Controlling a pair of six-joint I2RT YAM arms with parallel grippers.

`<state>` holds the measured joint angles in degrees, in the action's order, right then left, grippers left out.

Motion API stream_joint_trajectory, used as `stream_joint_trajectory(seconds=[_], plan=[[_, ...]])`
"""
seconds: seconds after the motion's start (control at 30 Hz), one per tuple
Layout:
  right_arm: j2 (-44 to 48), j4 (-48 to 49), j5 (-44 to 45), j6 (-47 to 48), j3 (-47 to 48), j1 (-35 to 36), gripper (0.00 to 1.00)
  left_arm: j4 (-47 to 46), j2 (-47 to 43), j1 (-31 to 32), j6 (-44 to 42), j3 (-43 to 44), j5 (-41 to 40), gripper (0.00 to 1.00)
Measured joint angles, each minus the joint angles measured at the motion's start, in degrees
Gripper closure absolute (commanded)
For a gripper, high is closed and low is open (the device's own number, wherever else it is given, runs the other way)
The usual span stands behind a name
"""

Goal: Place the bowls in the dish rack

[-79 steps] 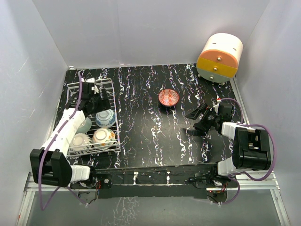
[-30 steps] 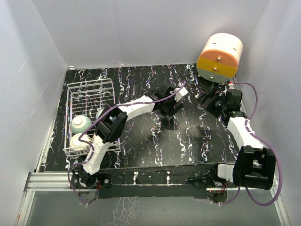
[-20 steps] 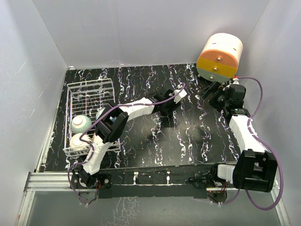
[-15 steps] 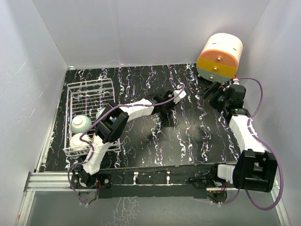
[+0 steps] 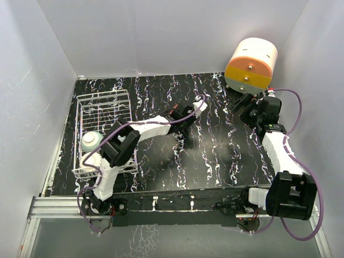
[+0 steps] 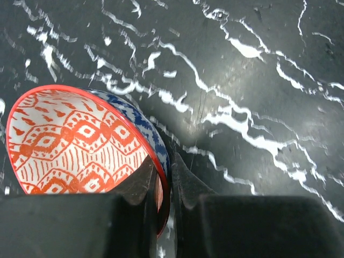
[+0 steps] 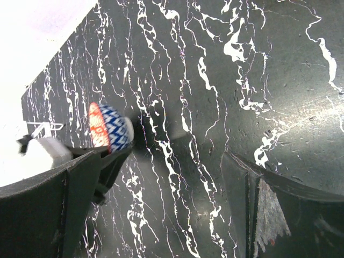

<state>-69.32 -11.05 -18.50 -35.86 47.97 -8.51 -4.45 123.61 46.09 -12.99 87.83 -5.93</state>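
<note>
The red-patterned bowl (image 6: 75, 142), blue-patterned on its outside, is in my left gripper (image 6: 169, 177), which is shut on its rim, one finger inside and one outside. In the right wrist view the same bowl (image 7: 110, 127) stands tilted on its side. From above, my left gripper (image 5: 181, 124) sits mid-table and hides the bowl. The white wire dish rack (image 5: 105, 95) stands at the left with a mint-green bowl (image 5: 91, 141) and a white one (image 5: 88, 160) in its near end. My right gripper (image 5: 246, 103) is open and empty at the far right.
A round orange-and-cream drawer unit (image 5: 251, 65) stands at the back right corner, just beyond my right gripper. White walls close the table in on three sides. The left arm stretches from the near left across in front of the rack.
My left gripper has shut on the red-patterned bowl's rim and drawn back a little to the left. The right arm moved slightly toward the drawer unit, then stayed still.
</note>
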Motion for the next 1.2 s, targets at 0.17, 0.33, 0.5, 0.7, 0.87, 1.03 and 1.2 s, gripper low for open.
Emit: stream_joint_trajectory(seconds=[0.17,0.33,0.5,0.7,0.87,1.03,1.2], plan=[[-0.2,0.2,-0.2,0.4,0.0,-0.2,0.02,0.0,-12.2,-2.0,7.4,-8.6,0.1,1.00],[-3.2,1.4,-3.9,1.3,0.0,-0.2,0.02,-4.2,-31.1,-9.0,16.9,-16.0,3.2,1.00],[-7.7,1.3,-3.6,1.8,0.7,4.0,0.02,-7.5,-47.5,-19.3,24.9,-20.4,6.2,1.00],[-10.1,2.0,-2.2,1.9,4.6,16.4,0.02,-9.9,-58.9,-31.7,33.4,-28.5,9.8,1.00],[-11.8,2.6,-0.3,1.9,5.8,20.9,0.02,-15.5,-60.0,-41.6,43.7,-39.3,15.6,1.00],[-12.2,2.2,1.2,1.9,7.1,23.3,0.02,-23.1,-59.3,-52.5,55.4,-51.1,20.8,1.00],[-12.2,2.2,2.5,2.3,8.0,24.3,0.02,-34.7,-55.8,-58.1,64.0,-56.1,24.1,1.00]])
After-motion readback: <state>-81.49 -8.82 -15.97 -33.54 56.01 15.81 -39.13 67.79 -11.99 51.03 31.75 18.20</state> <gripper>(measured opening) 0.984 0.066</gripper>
